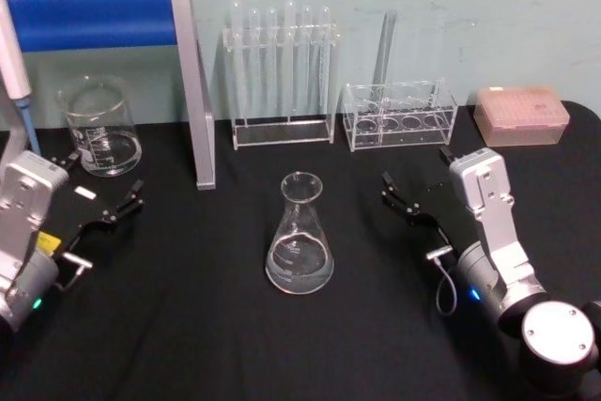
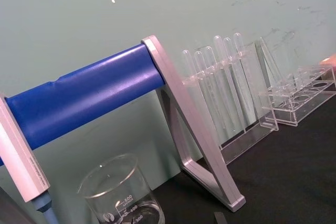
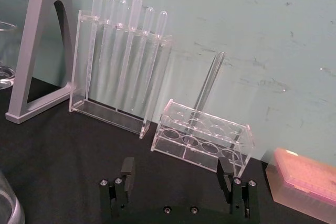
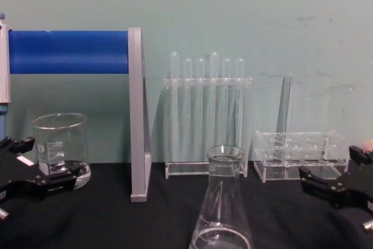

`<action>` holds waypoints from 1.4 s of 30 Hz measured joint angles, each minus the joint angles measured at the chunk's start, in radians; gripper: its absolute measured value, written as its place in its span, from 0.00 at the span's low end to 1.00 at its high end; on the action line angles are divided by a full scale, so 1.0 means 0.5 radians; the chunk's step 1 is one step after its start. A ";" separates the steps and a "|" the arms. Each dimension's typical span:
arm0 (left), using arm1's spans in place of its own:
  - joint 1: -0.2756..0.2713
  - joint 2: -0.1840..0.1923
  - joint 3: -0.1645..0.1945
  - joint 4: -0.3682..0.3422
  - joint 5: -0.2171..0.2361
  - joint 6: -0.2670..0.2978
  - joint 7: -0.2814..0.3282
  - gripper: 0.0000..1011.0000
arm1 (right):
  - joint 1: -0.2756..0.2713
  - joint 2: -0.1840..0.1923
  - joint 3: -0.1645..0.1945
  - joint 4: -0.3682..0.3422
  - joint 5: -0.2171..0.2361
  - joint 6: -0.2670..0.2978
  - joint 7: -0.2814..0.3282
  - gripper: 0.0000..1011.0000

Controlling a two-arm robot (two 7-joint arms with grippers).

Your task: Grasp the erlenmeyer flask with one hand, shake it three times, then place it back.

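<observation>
so the flask (image 1: 300, 237) stands upright at the middle of the black table (image 1: 235, 345), a little clear liquid in its base, untouched. my right gripper (image 1: 413, 196) sits near it on the right, jaws spread; my left gripper (image 1: 99, 202) is spread too, close to the beaker (image 1: 99, 126). i think the risk is the smooth tapered glass: a grip on the slope could slide upward, or a jaw nudging the neck could tip it toward the tube racks (image 1: 282, 77) behind.

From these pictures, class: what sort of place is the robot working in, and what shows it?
Most likely a laboratory bench. On the black table stand an erlenmeyer flask, a graduated beaker and a rack of test tubes.
</observation>
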 joint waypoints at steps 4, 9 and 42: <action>0.000 0.000 0.000 0.000 0.000 0.000 0.000 0.99 | 0.000 0.001 0.000 -0.001 0.001 0.000 0.000 0.99; 0.000 0.000 0.000 0.000 0.000 0.000 0.000 0.99 | 0.000 0.002 0.000 -0.002 0.002 0.000 0.000 0.99; 0.000 0.000 0.000 0.000 0.000 0.000 0.000 0.99 | 0.000 0.002 0.000 -0.002 0.004 0.000 0.000 0.99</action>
